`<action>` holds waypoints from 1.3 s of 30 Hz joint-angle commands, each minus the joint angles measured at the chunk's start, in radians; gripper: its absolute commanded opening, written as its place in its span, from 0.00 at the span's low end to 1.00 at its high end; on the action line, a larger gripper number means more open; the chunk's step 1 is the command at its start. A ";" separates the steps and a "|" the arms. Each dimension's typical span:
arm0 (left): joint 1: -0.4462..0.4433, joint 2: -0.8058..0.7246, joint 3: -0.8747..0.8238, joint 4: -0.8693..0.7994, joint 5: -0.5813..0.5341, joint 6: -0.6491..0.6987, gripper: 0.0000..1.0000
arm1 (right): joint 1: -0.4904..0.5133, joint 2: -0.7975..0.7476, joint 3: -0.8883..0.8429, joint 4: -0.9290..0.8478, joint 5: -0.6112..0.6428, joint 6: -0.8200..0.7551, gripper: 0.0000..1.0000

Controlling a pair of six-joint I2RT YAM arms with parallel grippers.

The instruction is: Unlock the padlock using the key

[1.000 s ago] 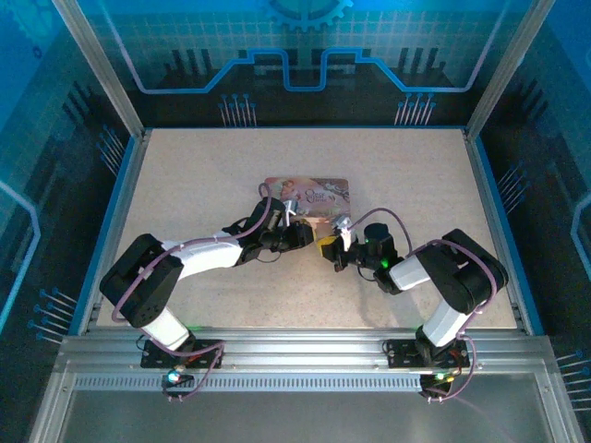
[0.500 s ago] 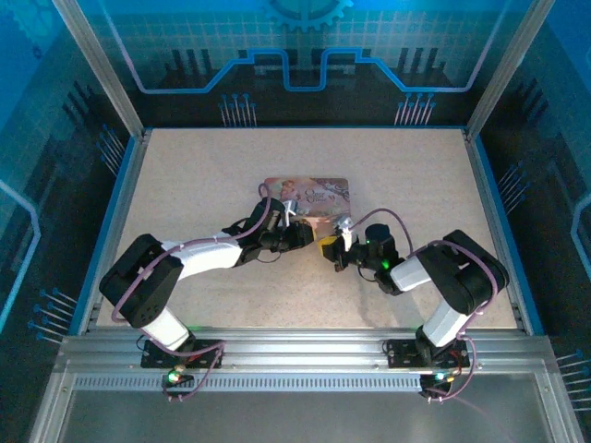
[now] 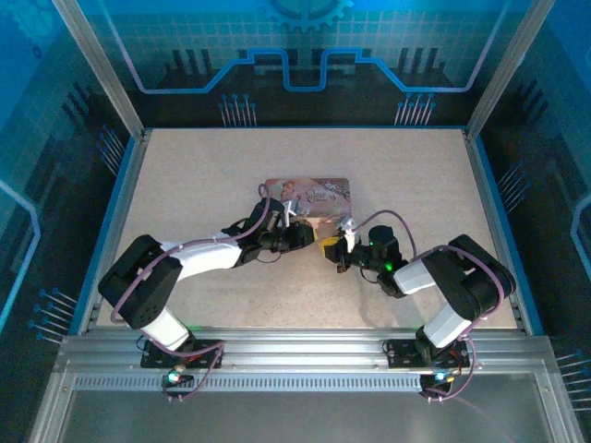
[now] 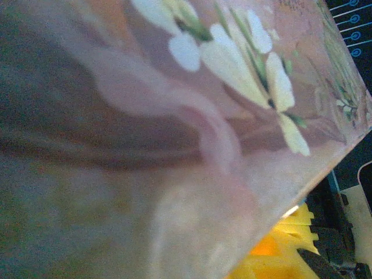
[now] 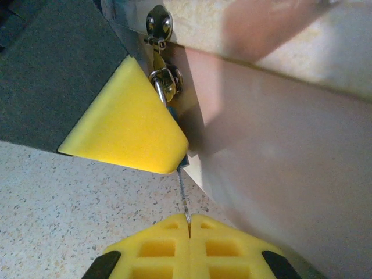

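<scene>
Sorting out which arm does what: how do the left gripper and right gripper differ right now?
The right gripper has its pads shut on the thin key; the left gripper lays a yellow finger over the padlock, its grip hidden. The right gripper reaches in from the right, the left gripper from the left. Both work at the pink box's front edge.

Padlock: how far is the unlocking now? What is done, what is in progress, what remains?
Done: the right gripper is shut on the key. In hand: the key's tip meets the padlock, mostly hidden by a yellow pad of the left gripper. Left: the shackle passes through the ring on the pink box, so turning and opening remain.
</scene>
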 commanded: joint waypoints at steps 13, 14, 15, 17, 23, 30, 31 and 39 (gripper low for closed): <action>0.004 -0.036 -0.007 0.071 0.065 -0.002 0.23 | -0.001 0.008 0.044 0.047 -0.018 0.008 0.00; 0.004 -0.035 -0.006 0.071 0.065 -0.002 0.23 | -0.001 0.010 0.051 0.050 -0.024 0.012 0.00; 0.005 -0.033 -0.007 0.071 0.064 -0.003 0.23 | 0.000 0.010 0.056 0.049 -0.026 0.014 0.00; 0.004 -0.032 -0.006 0.072 0.066 -0.003 0.23 | 0.008 0.014 0.072 0.045 -0.030 0.012 0.00; 0.004 -0.010 -0.004 0.077 0.065 -0.001 0.23 | 0.022 0.037 0.095 0.055 -0.015 0.020 0.00; 0.016 0.052 0.003 0.102 0.052 0.006 0.23 | 0.035 0.100 0.070 0.078 0.031 0.053 0.00; 0.018 0.060 0.002 0.109 0.052 0.006 0.23 | 0.036 0.110 0.066 0.086 0.035 0.060 0.00; 0.026 0.115 0.001 0.144 0.042 0.008 0.23 | 0.068 0.166 0.062 0.084 0.079 0.096 0.00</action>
